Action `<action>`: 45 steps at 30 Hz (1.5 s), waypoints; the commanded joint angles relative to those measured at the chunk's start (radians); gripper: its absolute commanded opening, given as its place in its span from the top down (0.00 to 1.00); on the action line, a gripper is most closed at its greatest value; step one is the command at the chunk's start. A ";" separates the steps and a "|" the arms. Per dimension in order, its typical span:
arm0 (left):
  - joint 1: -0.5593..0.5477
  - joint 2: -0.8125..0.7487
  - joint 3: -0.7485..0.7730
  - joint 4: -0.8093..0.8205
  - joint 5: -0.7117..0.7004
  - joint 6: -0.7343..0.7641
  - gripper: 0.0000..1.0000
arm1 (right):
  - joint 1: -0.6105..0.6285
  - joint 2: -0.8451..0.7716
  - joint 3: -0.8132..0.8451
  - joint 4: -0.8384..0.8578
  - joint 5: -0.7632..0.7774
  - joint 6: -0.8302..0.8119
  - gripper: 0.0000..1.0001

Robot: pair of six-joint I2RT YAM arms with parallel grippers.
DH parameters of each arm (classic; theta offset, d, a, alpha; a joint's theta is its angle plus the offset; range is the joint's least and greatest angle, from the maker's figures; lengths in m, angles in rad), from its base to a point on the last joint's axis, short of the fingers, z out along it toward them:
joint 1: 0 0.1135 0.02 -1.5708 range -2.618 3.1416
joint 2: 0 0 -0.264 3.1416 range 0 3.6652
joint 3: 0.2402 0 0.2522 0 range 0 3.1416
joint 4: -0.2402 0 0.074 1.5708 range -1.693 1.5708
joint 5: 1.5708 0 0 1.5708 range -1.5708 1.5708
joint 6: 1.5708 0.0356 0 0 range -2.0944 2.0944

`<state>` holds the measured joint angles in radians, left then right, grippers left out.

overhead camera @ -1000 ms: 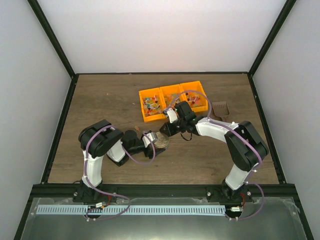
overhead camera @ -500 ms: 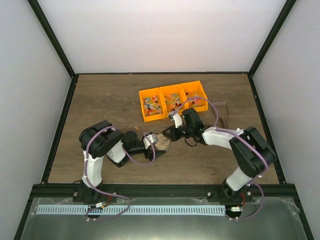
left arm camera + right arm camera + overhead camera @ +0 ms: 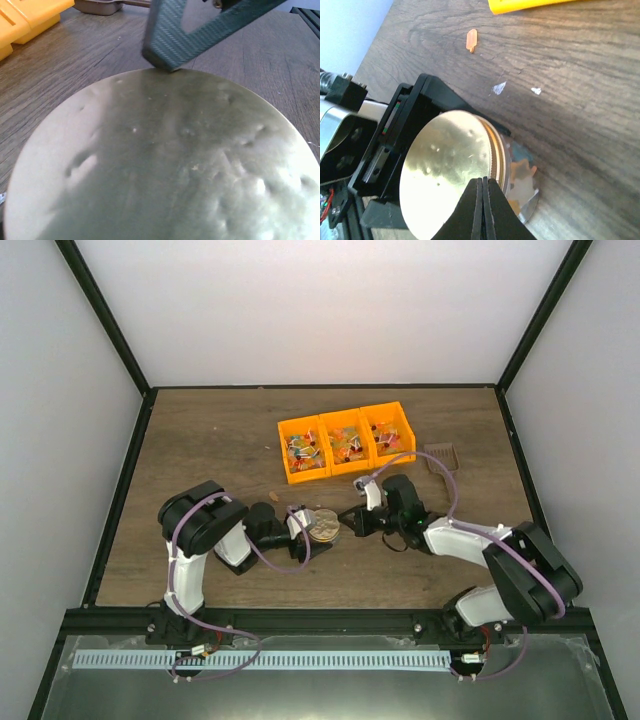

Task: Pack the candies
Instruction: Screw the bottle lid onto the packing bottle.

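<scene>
My left gripper (image 3: 308, 527) clamps the clear round jar with gold metal lid (image 3: 447, 165). Right gripper (image 3: 483, 187) pinched closed, tips at lid rim. Small wrapped candies (image 3: 346, 445) sit in orange plastic bins (image 3: 303, 478).

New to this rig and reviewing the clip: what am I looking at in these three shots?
These are two robot arms bolted at the near edge of a table, and each ends in two fingers. The overhead shot looks down from above and behind the arms. The other two shots come from a camera on each wrist.

On the table are three orange bins holding candies, a brown scoop beside the bins, and one stray candy.

The left fingers grip a clear jar with a gold lid. That lid fills most of the left wrist shot. The right fingers are shut and hold nothing, and their tips sit at the lid's rim.
</scene>
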<state>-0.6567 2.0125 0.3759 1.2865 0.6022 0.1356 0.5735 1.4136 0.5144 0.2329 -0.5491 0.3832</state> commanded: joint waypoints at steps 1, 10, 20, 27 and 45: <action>0.037 0.035 0.015 -0.126 -0.173 -0.086 0.16 | 0.108 -0.029 -0.090 -0.159 -0.173 0.103 0.99; 0.037 0.026 0.014 -0.149 -0.146 -0.040 0.15 | 0.067 -0.135 -0.057 -0.251 -0.101 0.107 0.99; 0.032 0.022 0.003 -0.151 -0.125 -0.014 0.15 | -0.079 -0.005 0.224 -0.375 -0.075 -0.068 0.76; 0.027 0.020 0.000 -0.148 -0.122 -0.010 0.15 | -0.078 0.205 0.429 -0.423 -0.093 -0.162 0.79; 0.027 0.024 0.003 -0.151 -0.103 -0.027 0.16 | 0.017 0.374 0.530 -0.364 -0.097 -0.129 0.86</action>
<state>-0.6281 2.0109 0.3977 1.2644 0.4908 0.1349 0.5488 1.7523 0.9977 -0.1417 -0.6189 0.2443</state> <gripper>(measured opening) 0.854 0.144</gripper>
